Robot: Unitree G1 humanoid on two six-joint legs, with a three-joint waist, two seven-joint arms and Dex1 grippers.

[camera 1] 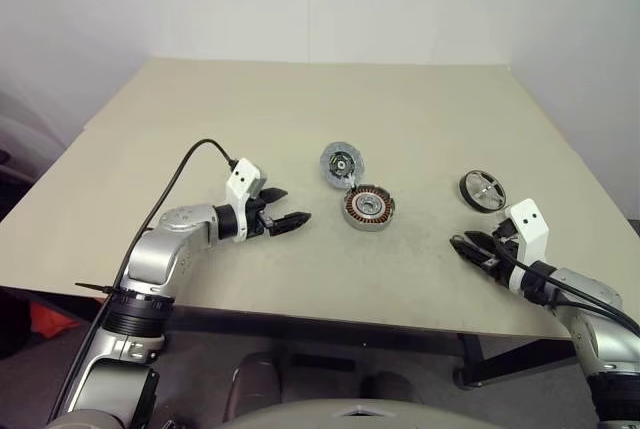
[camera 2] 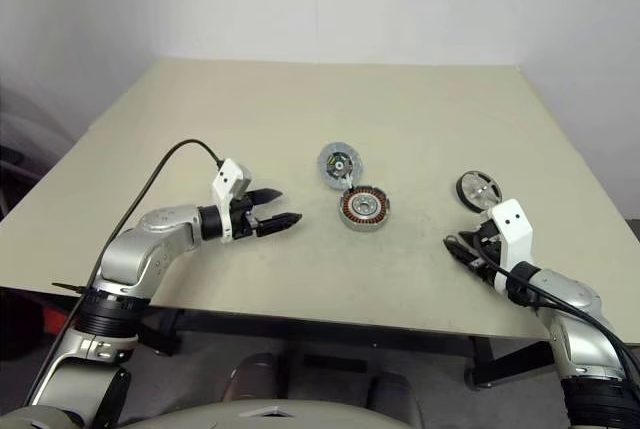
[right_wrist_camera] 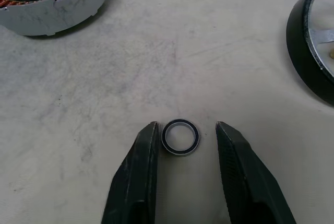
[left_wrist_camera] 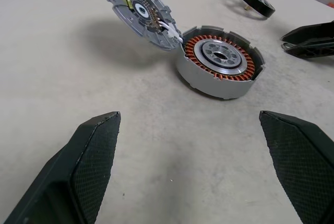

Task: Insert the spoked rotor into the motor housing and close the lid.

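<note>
**Grippers Flank the Motor Parts at Mid-Table**

Left gripper [camera 1: 296, 219] hangs just above the table [camera 1: 300, 99], left of centre, with its two black fingers spread wide and nothing between them. It points to the right, toward the motor parts.

Right gripper [right_wrist_camera: 182, 136] sits low over the near right part of the table. Its fingers stand partly apart, one on each side of a small black ring [right_wrist_camera: 180, 137] that lies flat on the surface. The ring rests close to one finger, with a gap to the other. Whether either finger touches the ring cannot be determined.

The stator [left_wrist_camera: 222, 57] sits inside a round silver-grey shell near the table centre, with the copper-brown windings and silver hub facing up. The motor housing [left_wrist_camera: 138, 11], a silver-grey disc with green and black parts at its centre, stands tilted on its edge just beyond the stator. A small white connector sits where the two meet.

A black wheel with silver spokes [camera 1: 483, 190] rests at a tilt to the right of the stator, well apart from it and just beyond the right gripper.
</note>
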